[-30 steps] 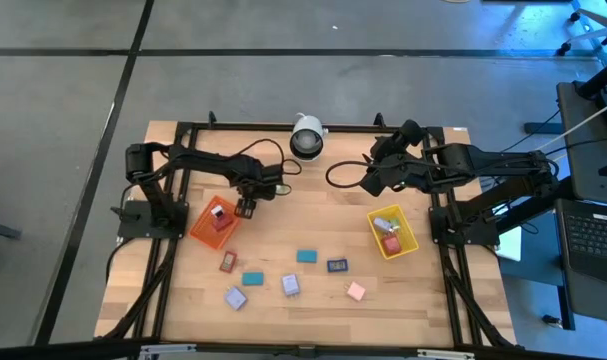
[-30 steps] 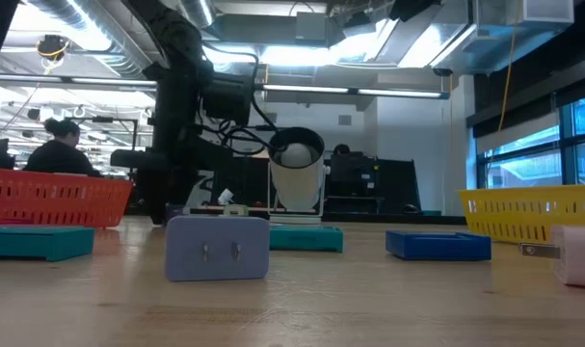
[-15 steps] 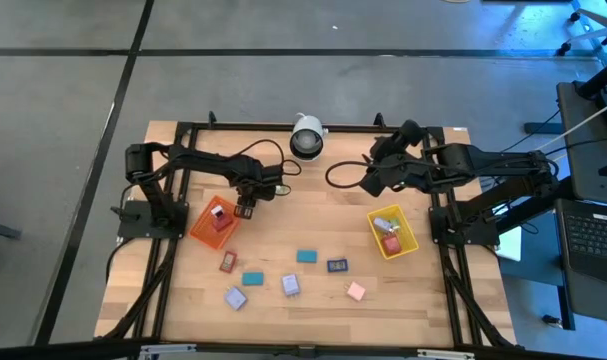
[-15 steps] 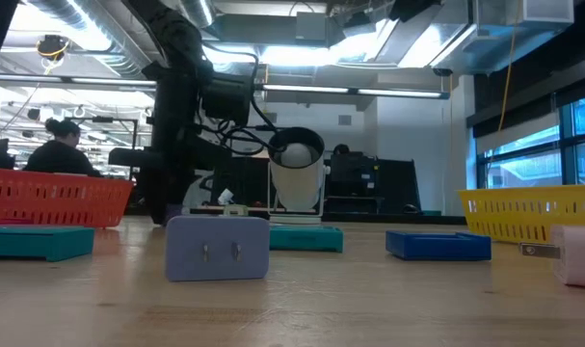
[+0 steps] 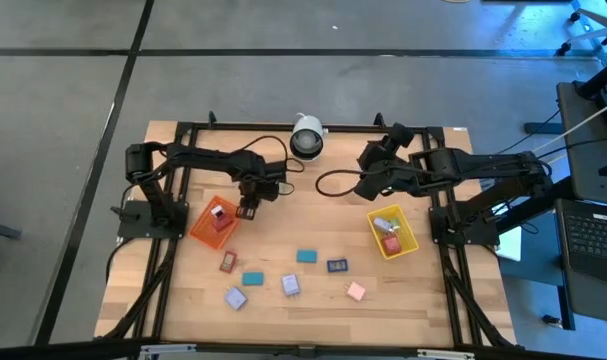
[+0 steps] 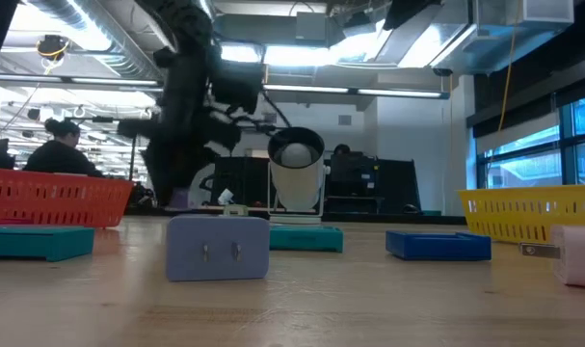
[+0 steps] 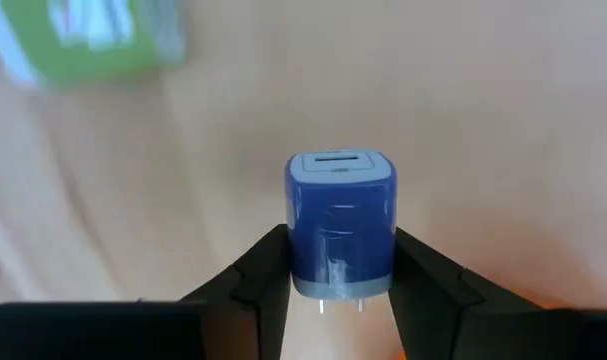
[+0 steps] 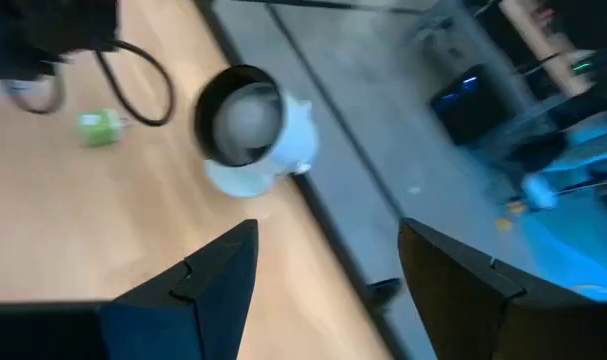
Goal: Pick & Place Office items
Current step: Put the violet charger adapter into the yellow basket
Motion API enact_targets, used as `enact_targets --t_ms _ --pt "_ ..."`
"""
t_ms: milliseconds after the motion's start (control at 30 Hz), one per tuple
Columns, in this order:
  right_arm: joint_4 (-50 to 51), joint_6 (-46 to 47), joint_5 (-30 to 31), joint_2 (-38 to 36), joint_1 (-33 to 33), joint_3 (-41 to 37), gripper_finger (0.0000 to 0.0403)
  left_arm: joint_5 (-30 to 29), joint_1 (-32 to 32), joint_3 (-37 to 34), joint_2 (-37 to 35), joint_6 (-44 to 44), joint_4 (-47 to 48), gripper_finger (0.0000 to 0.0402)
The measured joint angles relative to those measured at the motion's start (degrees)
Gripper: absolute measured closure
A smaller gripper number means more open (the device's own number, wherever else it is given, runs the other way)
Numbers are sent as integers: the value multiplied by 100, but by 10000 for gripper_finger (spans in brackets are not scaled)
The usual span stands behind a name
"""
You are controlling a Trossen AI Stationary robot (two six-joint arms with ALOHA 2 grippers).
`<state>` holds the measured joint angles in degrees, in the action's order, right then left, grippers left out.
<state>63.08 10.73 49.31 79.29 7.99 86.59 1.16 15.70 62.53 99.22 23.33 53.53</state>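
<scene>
Wooden table was spread with an orange tray, a yellow tray and loose office items along the near side. Just beside the orange tray, a blue block was pinched between the left gripper's fingers. Nothing was held in the right gripper, jaws apart by the white lamp.

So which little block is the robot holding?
The blue plug-shaped block, pinched in the left gripper beside the orange tray. The other blocks lie loose on the table or in the trays.
</scene>
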Motion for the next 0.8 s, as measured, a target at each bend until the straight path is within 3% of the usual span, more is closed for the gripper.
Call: enact_targets --t_ms 167,367,467,567,800 --pt "53 -112 885 -11 -2 0 162 1077 84 594 -57 146 427 269" --pt "58 -376 695 -144 124 2 162 2375 355 976 -993 266 -212 270" --pt "-112 -709 410 -157 267 0 162 2628 529 945 -1710 11 -1005 270" --pt "-724 -1382 -27 -157 418 0 162 3268 716 668 -2426 -435 -2079 270" --pt "-2387 -3030 -2013 -157 500 2 162 4584 903 -631 -3547 -1778 -4569 270"
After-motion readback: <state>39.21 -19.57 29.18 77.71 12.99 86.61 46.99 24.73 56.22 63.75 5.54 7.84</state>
